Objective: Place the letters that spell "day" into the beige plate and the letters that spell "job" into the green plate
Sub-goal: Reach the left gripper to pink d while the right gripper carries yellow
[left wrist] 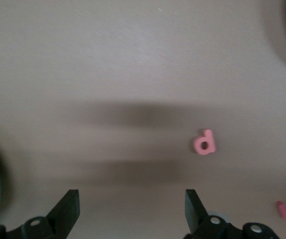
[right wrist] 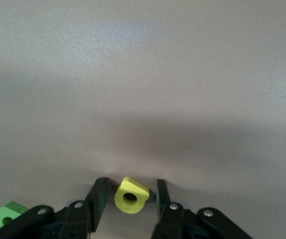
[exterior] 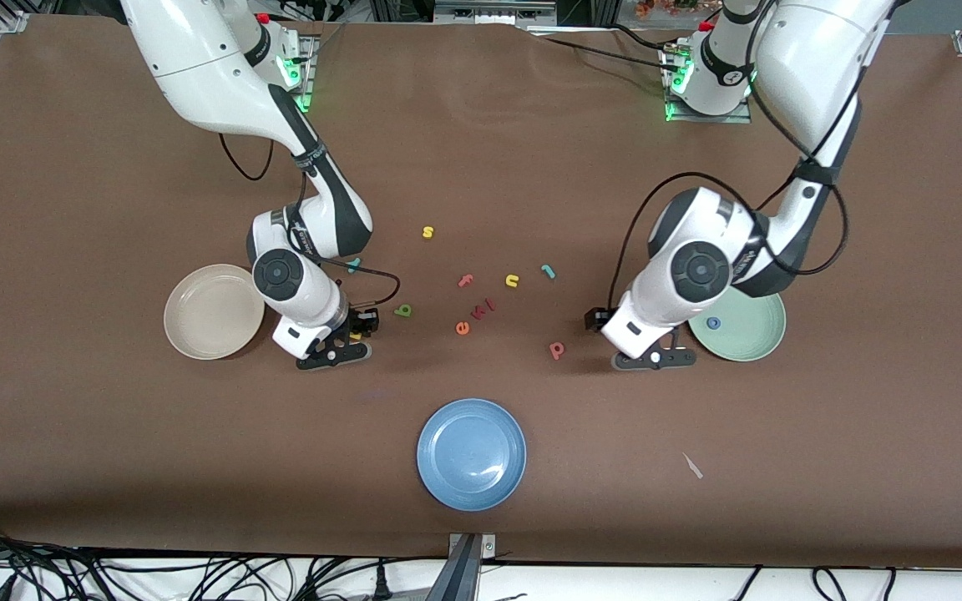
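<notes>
1. The right gripper (right wrist: 128,191) is down at the desk (exterior: 72,434) just beside the beige plate (exterior: 214,311), its jaws partly closed around the yellow looped letter (right wrist: 130,195), one finger on each side; whether the pads press it I cannot tell.
2. The green looped letter (exterior: 402,311) lies on the desk just beside that gripper, toward the left arm's end.
3. The teal Y (exterior: 353,265) lies half hidden by the right arm.
4. The left gripper (left wrist: 132,211) hangs well above bare desk beside the green plate (exterior: 756,338), jaws wide apart and holding nothing.
5. The blue ring "o" (exterior: 713,322) lies in the green plate.
6. The pink-red loop-and-stem letter (exterior: 557,350) lies on the desk near the left gripper.
7. The teal hooked "j" (exterior: 548,270) lies farther from the front camera than it.
</notes>
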